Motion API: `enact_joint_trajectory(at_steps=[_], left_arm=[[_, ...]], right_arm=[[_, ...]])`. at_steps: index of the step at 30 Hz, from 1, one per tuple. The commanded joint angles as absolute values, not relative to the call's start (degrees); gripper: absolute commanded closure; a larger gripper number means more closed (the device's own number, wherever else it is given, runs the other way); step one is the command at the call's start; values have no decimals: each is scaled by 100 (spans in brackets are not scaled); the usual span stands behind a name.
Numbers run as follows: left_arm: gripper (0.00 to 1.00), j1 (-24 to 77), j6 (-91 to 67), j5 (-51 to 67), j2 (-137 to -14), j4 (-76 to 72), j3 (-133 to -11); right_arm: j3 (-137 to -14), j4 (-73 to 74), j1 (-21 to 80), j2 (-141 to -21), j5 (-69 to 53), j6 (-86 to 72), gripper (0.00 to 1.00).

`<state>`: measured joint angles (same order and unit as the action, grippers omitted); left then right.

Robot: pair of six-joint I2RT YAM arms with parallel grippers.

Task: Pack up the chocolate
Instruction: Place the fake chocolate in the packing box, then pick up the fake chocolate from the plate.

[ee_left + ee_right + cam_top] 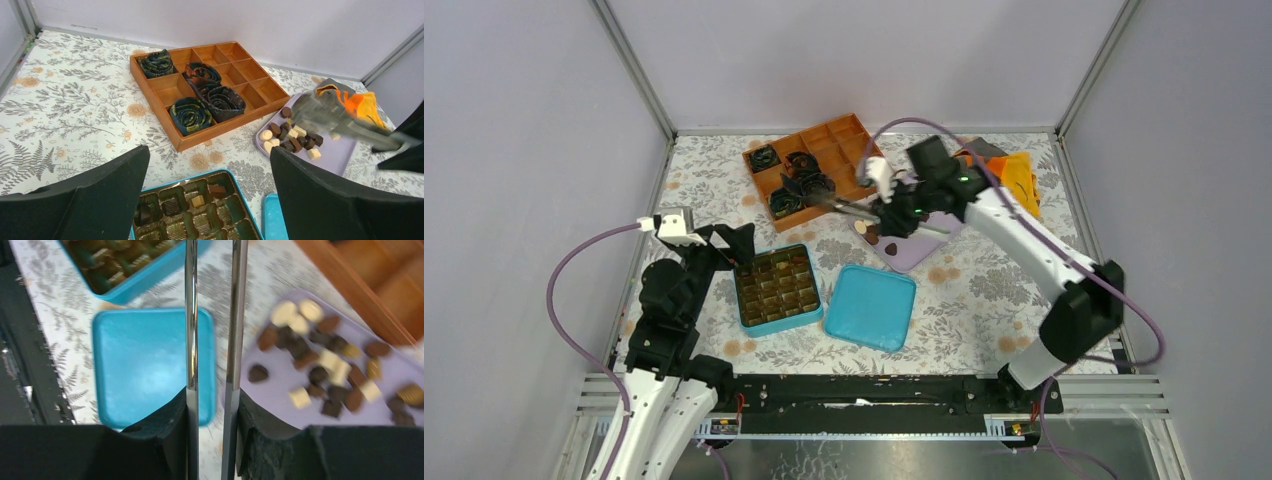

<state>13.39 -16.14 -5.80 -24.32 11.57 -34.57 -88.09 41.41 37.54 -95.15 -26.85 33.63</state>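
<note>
Several pieces of chocolate point(876, 236) point(295, 137) point(320, 360), dark, brown and cream, lie on a lilac plate point(921, 252) point(340, 156) point(285, 387). The blue box point(782, 323) point(193, 178) point(150, 282) holds four pieces point(217, 190) in its brown insert. My right gripper point(894, 212) point(212, 395) is shut on metal tongs point(844, 207) point(190, 315) above the plate's near-left end. The blades stand slightly apart with nothing seen between them, and their tips are out of the wrist view. My left gripper point(724, 245) point(209, 150) hangs open beside the box's left side.
The box's blue lid point(871, 307) point(272, 220) point(145, 365) lies flat between box and plate. A wooden compartment tray point(824, 140) point(172, 90) with dark rolled-up cloths point(789, 200) point(192, 112) stands at the back. An orange cloth point(1019, 180) point(362, 105) lies at the back right.
</note>
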Motion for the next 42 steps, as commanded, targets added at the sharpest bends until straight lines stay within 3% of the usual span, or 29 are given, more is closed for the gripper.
enact_joint_trajectory(at_steps=[1,10,18,33,42], left_arm=[[1,1318,-1608,-230,-2540,754,-3395],[1,1332,-1643,492,-2884,678,-3406],[1,1351,-1827,1027,-3165,710,-3539],[1,1464,-1978,1470,-3991,1008,-3832],[1,1746,-2041,1656,-4743,1023,-4846]], right_arm=[[-8179,3748,2852,-8602,-3235,3570,63],[-6396,3093,909,-7371,-4058,3368,62],[-5513,2784,-132,-6816,-4329,3456,62],[-5362,3078,-299,-6573,-4390,3617,62],[-5585,3232,-240,-6732,-4479,3620,62]])
